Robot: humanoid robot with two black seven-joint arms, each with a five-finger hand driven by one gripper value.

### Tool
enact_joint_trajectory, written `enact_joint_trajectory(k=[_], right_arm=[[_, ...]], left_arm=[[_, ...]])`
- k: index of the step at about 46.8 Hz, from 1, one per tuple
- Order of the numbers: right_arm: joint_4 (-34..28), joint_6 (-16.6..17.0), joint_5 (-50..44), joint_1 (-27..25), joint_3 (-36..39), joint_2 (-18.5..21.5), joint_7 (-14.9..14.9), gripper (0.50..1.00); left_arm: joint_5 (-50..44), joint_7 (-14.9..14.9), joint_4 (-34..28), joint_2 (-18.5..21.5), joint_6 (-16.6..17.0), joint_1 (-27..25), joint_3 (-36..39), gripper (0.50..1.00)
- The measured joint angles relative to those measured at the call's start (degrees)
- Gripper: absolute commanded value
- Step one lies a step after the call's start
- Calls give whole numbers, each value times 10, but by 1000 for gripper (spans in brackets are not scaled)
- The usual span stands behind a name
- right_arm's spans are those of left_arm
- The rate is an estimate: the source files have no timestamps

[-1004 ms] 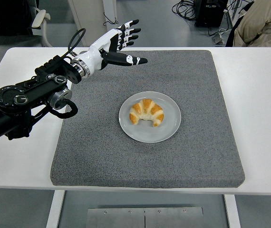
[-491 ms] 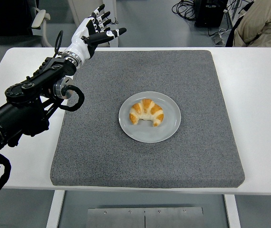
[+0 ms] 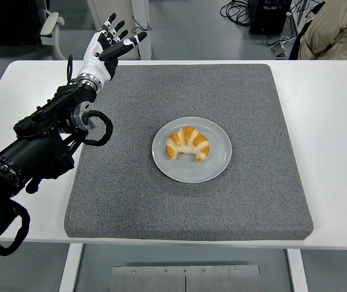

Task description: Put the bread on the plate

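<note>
From the head view we see the bread (image 3: pixel 188 144), a croissant, lying on the grey plate (image 3: pixel 218 159), a little left of the plate's middle, with bare rim showing all round it. The plate sits near the centre of a grey mat (image 3: pixel 252 201) that covers most of the white table (image 3: pixel 335 152). Wide strips of mat lie open on every side of the plate, and the table shows bare to the left and right of the mat.

Our left hand (image 3: pixel 103 45) is raised above the mat's far left corner, well apart from the plate, its fingers (image 3: pixel 120 27) spread wide and holding nothing. The black left arm (image 3: pixel 39 146) runs along the mat's left edge, over the table's left strip.
</note>
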Motion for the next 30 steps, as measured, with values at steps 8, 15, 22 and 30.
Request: enact_joint_trajectory(k=[8, 15, 22, 30], right_arm=[[4, 1, 0, 0, 0, 0, 0, 1000], [1, 1, 0, 0, 0, 0, 0, 1000], [1, 1, 0, 5, 0, 0, 0, 1000], [1, 1, 0, 6, 1, 0, 0, 1000]], left_arm=[[-22, -2, 24, 2, -8, 0, -17, 995], [-23, -4, 47, 4, -48, 0, -49, 996], [-23, -4, 61, 4, -54, 0, -57, 996], [-23, -4, 74, 4, -53, 3, -57, 996]])
